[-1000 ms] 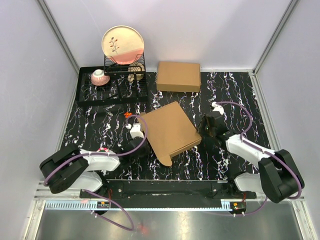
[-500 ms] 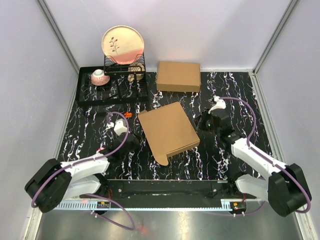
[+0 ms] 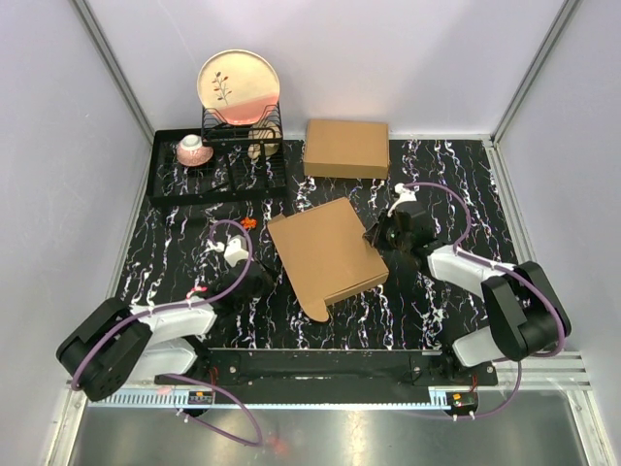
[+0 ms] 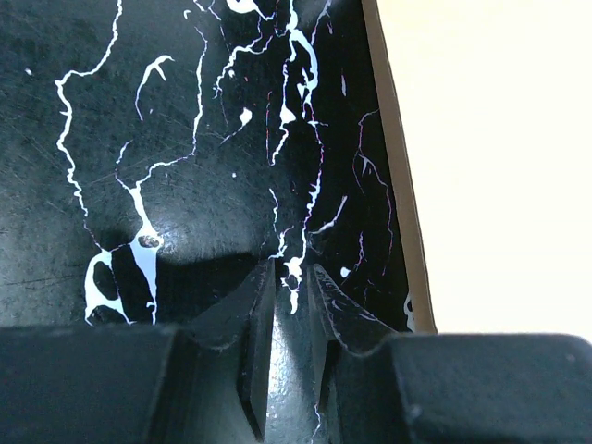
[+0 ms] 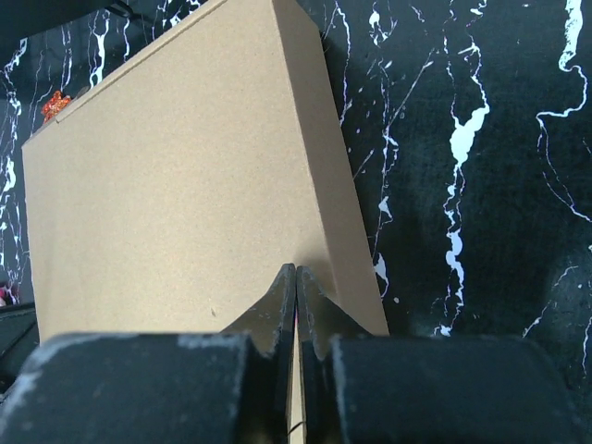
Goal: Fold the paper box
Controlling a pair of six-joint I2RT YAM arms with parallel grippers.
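Plain brown corrugated-cardboard paper box (image 3: 325,250) at mid-table on the black, white-veined tabletop (image 3: 184,243), lid down and apparently nearly folded, one rounded tab (image 3: 315,309) protruding untucked; right gripper (image 5: 295,271) clenched empty against its right side, left gripper (image 4: 291,277) slightly parted, empty, beside its left edge.

plain brown paper box (image 3: 325,254), black white-veined table (image 3: 175,233), cream and pink plate (image 3: 239,85)

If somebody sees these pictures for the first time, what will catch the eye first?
The brown paper box lies askew mid-table on the black marbled mat, one rounded tab poking out at its near corner. The right gripper, shut, has its tips at the box's right edge; the left gripper is over the mat by its left edge.
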